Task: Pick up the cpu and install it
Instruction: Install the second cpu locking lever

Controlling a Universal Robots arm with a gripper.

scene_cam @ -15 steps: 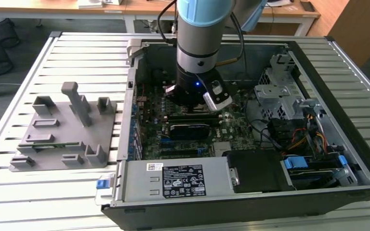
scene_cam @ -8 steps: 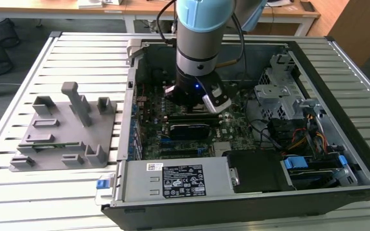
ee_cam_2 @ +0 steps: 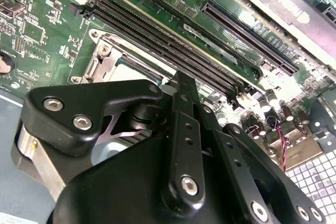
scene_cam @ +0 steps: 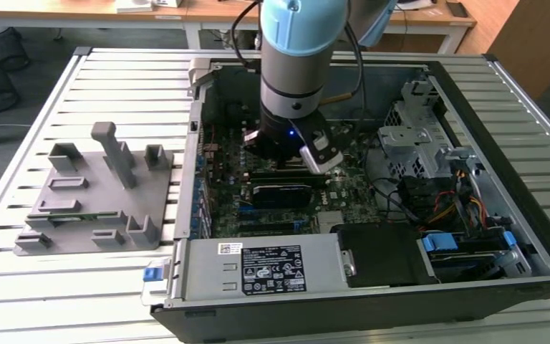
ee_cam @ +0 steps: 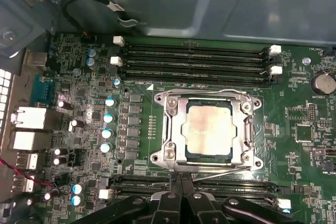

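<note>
- Slatted pale metal makes up the counter point(scene_cam: 112, 79), which carries an open computer case point(scene_cam: 504, 279) and, on the exterior view's left, a grey fixture point(scene_cam: 94, 193) with upright posts and shallow pockets.
- Inside the case lies a green motherboard point(ee_cam: 294, 129), with long black memory slots point(ee_cam: 194, 61) running along the far side of a metal-framed socket point(ee_cam: 170, 153).
- The cpu point(ee_cam: 209, 132), pale and square, sits inside that socket frame in the first wrist view; it looks flat and square to the frame, so by my reading the pick-up and placing are done.
- Whether the socket's frame is latched down over the chip I cannot tell; if it is not, that clamping is what is left.
- The gripper point(ee_cam: 179, 178) hangs inside the case just at the near edge of the socket, its black fingers point(ee_cam: 185, 192) drawn together with nothing between them, and apart from the chip.
- In the exterior view the arm point(scene_cam: 299, 64) stands upright over the middle of the board, with the gripper low among the components.
- The second wrist view shows the gripper's black linkage point(ee_cam_2: 181, 145) close above the socket corner and the memory slots.
</note>
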